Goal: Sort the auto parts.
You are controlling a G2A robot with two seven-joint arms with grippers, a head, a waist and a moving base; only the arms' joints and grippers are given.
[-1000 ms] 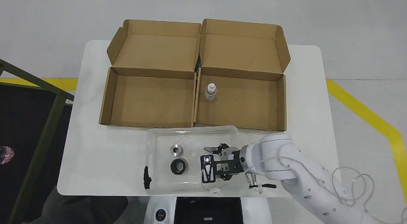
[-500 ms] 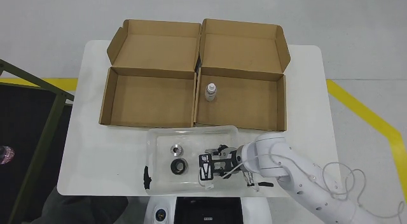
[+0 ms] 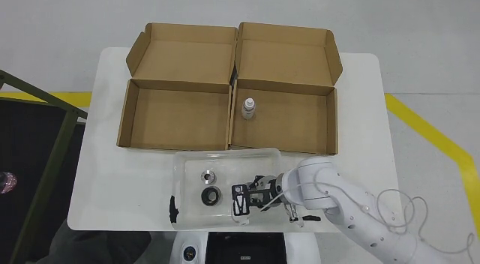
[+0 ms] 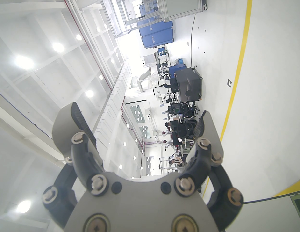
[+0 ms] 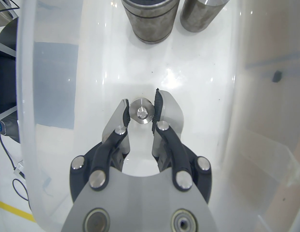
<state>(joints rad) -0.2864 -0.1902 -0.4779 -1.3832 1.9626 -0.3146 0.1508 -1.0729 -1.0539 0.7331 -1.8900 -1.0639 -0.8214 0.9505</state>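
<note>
- Your right gripper (image 5: 141,106) sits inside the clear bin (image 3: 187,160), low centre of the top view. Its jaws are narrowed onto a small silver stud (image 5: 141,115), pads touching both sides.
- Your left gripper (image 4: 139,109) is spread wide, holding nothing.
- A bearing sleeve (image 5: 150,13) and a steel bushing (image 5: 203,5) stand side by side in the bin.

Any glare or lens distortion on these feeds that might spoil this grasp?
Right wrist view: glare spots on the floor of the clear bin and on the small metal part in the right gripper, outline readable; bin wall bows with lens distortion. Left wrist view: ceiling lights wash out the hall behind the left gripper. Top view: even light, faint shadows.
</note>
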